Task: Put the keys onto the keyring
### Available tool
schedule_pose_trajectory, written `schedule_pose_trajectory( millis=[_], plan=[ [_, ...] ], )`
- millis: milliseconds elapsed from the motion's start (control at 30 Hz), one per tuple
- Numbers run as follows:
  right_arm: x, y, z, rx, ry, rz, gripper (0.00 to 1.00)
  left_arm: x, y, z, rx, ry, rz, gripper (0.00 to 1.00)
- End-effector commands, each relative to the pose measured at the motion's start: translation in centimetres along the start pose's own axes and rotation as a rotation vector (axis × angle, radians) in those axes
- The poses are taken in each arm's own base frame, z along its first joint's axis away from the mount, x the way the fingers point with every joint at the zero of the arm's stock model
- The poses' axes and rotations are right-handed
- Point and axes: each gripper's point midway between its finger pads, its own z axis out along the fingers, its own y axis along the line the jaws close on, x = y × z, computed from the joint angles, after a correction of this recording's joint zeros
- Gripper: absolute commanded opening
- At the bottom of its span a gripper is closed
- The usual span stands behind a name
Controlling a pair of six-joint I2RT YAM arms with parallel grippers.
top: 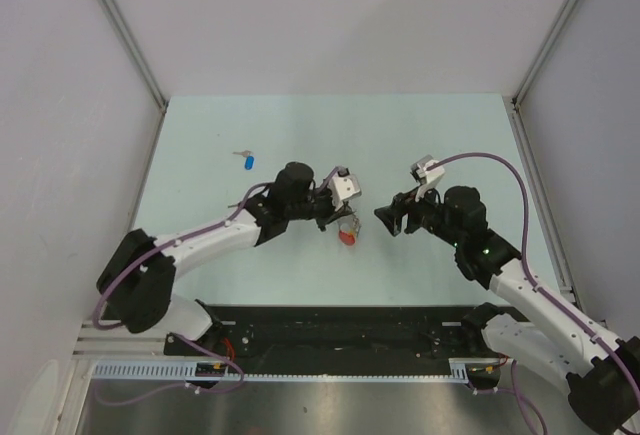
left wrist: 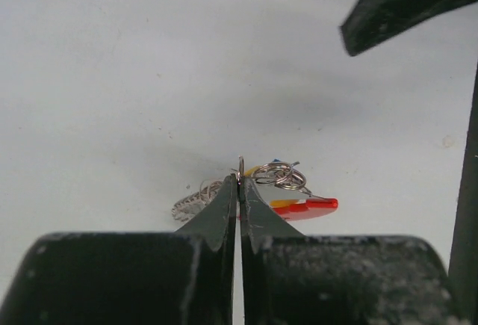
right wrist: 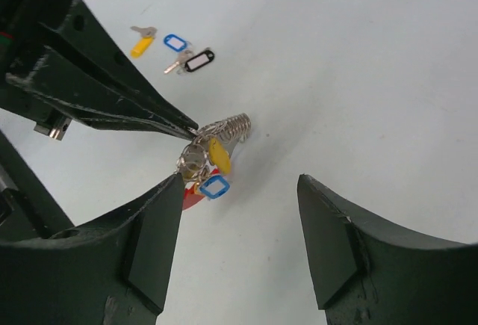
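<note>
My left gripper is shut on a thin silvery ring of the keyring and holds it well above the table. In the left wrist view the red arc hangs to the right and the metal links to the left. In the right wrist view the keyring carries a yellow tag and a blue tag. My right gripper is open and empty, just right of the keyring. Loose keys lie beyond: yellow, blue, black.
Another blue-tagged key lies alone at the back left of the pale green table. White walls close in both sides and the back. The two grippers face each other closely at mid-table.
</note>
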Motion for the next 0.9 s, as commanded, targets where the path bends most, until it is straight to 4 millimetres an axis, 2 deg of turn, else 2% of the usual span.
schedule_pose_trajectory(
  millis=[0, 33, 100, 167, 200, 233, 300, 333, 367, 433, 467, 500, 533, 567, 600, 633, 667, 700, 733, 767, 800, 833, 867],
  plan=[
    [0.2, -2.1, -1.2, 0.135, -0.001, 0.026, 0.68, -3.0, 1.8, 2.6, -0.015, -0.049, -0.034, 0.03],
    [0.2, -2.3, -1.4, 0.148, 0.000, 0.029, 0.68, -1.4, 1.8, 3.9, -0.001, -0.011, -0.061, 0.02],
    [0.7, -2.8, -1.9, 0.183, 0.014, 0.037, 0.69, -0.8, 1.8, 5.1, 0.017, 0.008, -0.090, 0.04],
    [1.0, -3.4, -2.5, 0.226, 0.019, 0.053, 0.70, 0.8, 1.4, 6.4, 0.033, 0.043, -0.125, 0.08],
    [1.0, -3.7, -2.7, 0.242, 0.020, 0.060, 0.70, 0.8, 1.4, 6.7, 0.033, 0.042, -0.136, 0.10],
    [0.9, -4.3, -3.1, 0.281, 0.011, 0.065, 0.72, 0.6, 1.5, 7.0, 0.027, 0.030, -0.146, 0.19],
    [1.1, -4.8, -3.6, 0.317, 0.014, 0.092, 0.74, 0.4, 1.5, 6.8, 0.007, 0.010, -0.192, 0.29],
    [0.9, -5.4, -4.0, 0.351, 0.001, 0.101, 0.76, -0.3, 2.2, 6.7, -0.035, -0.019, -0.193, 0.42],
    [1.0, -5.6, -4.3, 0.371, 0.000, 0.120, 0.77, -1.4, 2.7, 6.0, -0.066, -0.049, -0.204, 0.49],
    [0.9, -6.3, -4.9, 0.409, -0.012, 0.136, 0.80, -1.9, 3.9, 4.9, -0.142, -0.059, -0.232, 0.65],
    [0.7, -6.4, -5.3, 0.419, -0.021, 0.140, 0.81, -2.4, 4.4, 4.4, -0.172, -0.068, -0.246, 0.69],
    [0.6, -6.6, -5.6, 0.431, -0.032, 0.149, 0.82, -3.7, 5.4, 2.9, -0.212, -0.106, -0.254, 0.72],
    [0.4, -7.0, -6.1, 0.459, -0.042, 0.150, 0.83, -4.1, 5.9, 2.0, -0.243, -0.125, -0.284, 0.77],
    [0.3, -7.2, -6.7, 0.477, -0.053, 0.154, 0.83, -4.5, 7.4, 0.6, -0.311, -0.149, -0.319, 0.79],
    [0.1, -7.4, -7.1, 0.495, -0.064, 0.166, 0.84, -5.6, 8.0, -1.3, -0.351, -0.190, -0.337, 0.81],
    [-0.1, -7.8, -7.6, 0.526, -0.075, 0.168, 0.84, -5.9, 8.6, -2.7, -0.387, -0.215, -0.394, 0.87],
    [0.1, -8.0, -8.1, 0.545, -0.073, 0.174, 0.86, -5.9, 9.5, -4.1, -0.439, -0.230, -0.435, 0.93],
    [-0.5, -8.1, -8.8, 0.560, -0.100, 0.178, 0.87, -5.5, 10.8, -5.9, -0.489, -0.243, -0.488, 0.97],
    [-0.8, -8.4, -9.4, 0.588, -0.116, 0.186, 0.88, -6.1, 10.9, -8.2, -0.517, -0.271, -0.585, 1.00],
    [-0.8, -8.5, -9.9, 0.605, -0.116, 0.187, 0.90, -5.4, 12.4, -10.3, -0.581, -0.274, -0.644, 1.00],
    [-1.4, -8.5, -10.7, 0.617, -0.148, 0.188, 0.94, -5.7, 12.8, -12.0, -0.608, -0.293, -0.682, 0.99],
    [-1.4, -8.9, -11.4, 0.650, -0.153, 0.189, 0.96, -5.7, 12.4, -14.0, -0.626, -0.298, -0.724, 1.00],
    [-1.7, -9.0, -11.9, 0.664, -0.166, 0.189, 0.97, -5.4, 13.4, -16.3, -0.683, -0.319, -0.734, 1.00]
  ],
)
